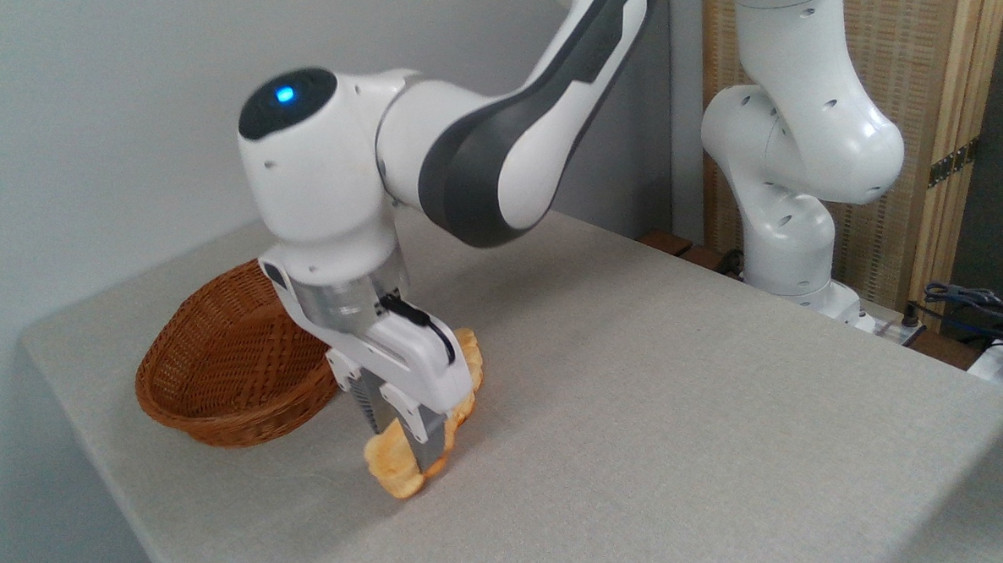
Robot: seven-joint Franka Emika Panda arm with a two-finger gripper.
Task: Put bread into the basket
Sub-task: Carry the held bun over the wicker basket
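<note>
Golden-orange bread (394, 472) sits low at the front of the grey table (685, 409). It is a long, bumpy pastry. The gripper (407, 442) is right on it. One grey finger (371, 406) is on the left side of the pastry and the other finger is on the right side. Both fingers press on the pastry, so the gripper is squeezing the bread between them. The pastry looks tipped up a bit on its edge. I cannot tell if its bottom touches the table or hangs just above it.

Just behind the gripper is the other end of the pastry (471, 363). Most of it is hidden by the gripper, so only its bumpy edge shows.

To the left is the brown woven basket (219, 412). It is tilted, with its open side facing us a little. No food shows inside it. The basket is near the bread, but the two do not touch. The bread is outside the basket, to its right and a bit closer to us.

The white and grey arm (496, 146) bends down from the top of the picture to the gripper. A blue light (285, 94) shines on its round joint. The arm's white base (792, 252) stands at the far right side of the table.
</note>
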